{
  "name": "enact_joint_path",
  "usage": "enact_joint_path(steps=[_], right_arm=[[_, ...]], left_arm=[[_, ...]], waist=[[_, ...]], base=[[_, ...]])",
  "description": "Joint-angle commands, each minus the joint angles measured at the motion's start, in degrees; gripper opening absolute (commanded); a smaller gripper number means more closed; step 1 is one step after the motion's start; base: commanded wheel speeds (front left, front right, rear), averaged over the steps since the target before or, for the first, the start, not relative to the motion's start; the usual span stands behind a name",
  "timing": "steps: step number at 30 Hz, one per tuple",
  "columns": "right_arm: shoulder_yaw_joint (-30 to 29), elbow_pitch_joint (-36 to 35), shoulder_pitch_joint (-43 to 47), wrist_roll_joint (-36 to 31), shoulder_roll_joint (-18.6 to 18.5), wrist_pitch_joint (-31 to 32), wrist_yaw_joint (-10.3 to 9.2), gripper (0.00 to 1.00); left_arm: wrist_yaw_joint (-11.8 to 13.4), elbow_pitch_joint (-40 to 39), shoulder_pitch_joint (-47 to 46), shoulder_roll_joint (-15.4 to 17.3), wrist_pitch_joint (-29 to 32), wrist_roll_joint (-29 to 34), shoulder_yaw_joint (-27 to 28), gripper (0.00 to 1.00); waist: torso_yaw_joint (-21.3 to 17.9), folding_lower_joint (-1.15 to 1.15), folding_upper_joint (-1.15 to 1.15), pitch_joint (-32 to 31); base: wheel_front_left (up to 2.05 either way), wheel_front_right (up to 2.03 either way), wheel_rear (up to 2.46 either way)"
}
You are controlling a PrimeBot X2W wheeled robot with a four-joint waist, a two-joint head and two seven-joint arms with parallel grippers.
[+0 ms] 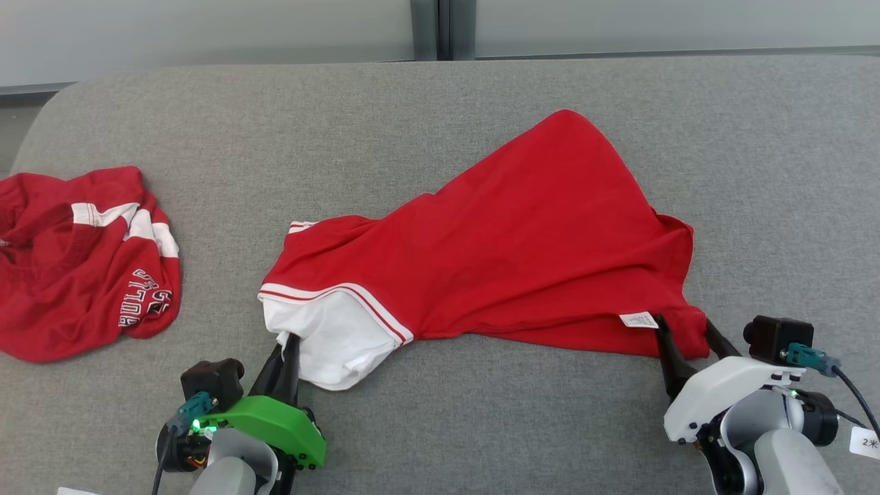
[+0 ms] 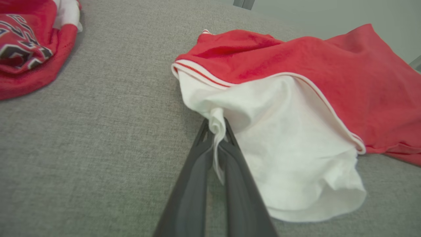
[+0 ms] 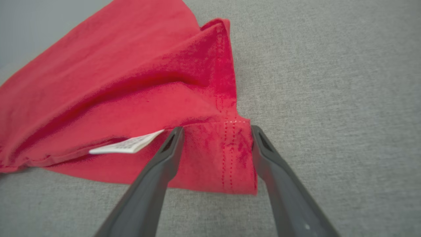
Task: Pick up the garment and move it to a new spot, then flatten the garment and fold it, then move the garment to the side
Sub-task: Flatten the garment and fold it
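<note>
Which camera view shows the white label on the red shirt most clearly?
The right wrist view: the label lies close, beside the right gripper's finger. The head view shows it small, at the hem. The left wrist view looks at the white sleeve.

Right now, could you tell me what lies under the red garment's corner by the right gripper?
The grey surface shows around that corner of the red garment, which sits between the fingers of the open right gripper. What lies beneath is covered by cloth.

garment (image 1: 522, 254): mid couch (image 1: 440, 426)
heap (image 1: 75, 268): couch's left edge, well apart from garment
left gripper (image 1: 287, 340): garment's near-left end
right gripper (image 1: 685, 326): garment's near-right corner
</note>
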Motion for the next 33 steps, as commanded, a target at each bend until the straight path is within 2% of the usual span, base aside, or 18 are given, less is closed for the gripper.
enact_joint_path(steps=[1,8,21,33], right_arm=[[0.73,-0.35,0.73,1.59,-0.03,0.82,-0.11,1.00],[3.86,-2.36,-0.22,4.41,-1.24,1.35,-0.10,1.00],[7.09,-5.45,-0.51,5.37,-2.58,-1.06,-0.10,1.00],[6.33,-1.67,-0.01,7.47,-3.01,1.83,-0.10,1.00]], left_arm=[[-0.28,-0.22,0.76,-0.06,0.02,0.30,0.34,0.00],[-0.33,-0.15,0.45,-0.16,0.02,0.70,0.75,0.00],[-0.42,-0.02,0.06,-0.26,0.01,1.16,1.24,0.00],[-0.44,-0.29,-0.16,-0.18,0.01,0.52,0.64,0.00]], waist=[[-0.19,0.00,0.00,0.04],[-0.74,0.00,0.00,0.30],[-0.49,0.00,0.00,0.16],[-0.11,0.00,0.00,0.57]], base=[[0.00,0.00,0.00],[0.00,0.00,0.00],[0.00,0.00,0.00],[0.00,0.00,0.00]])
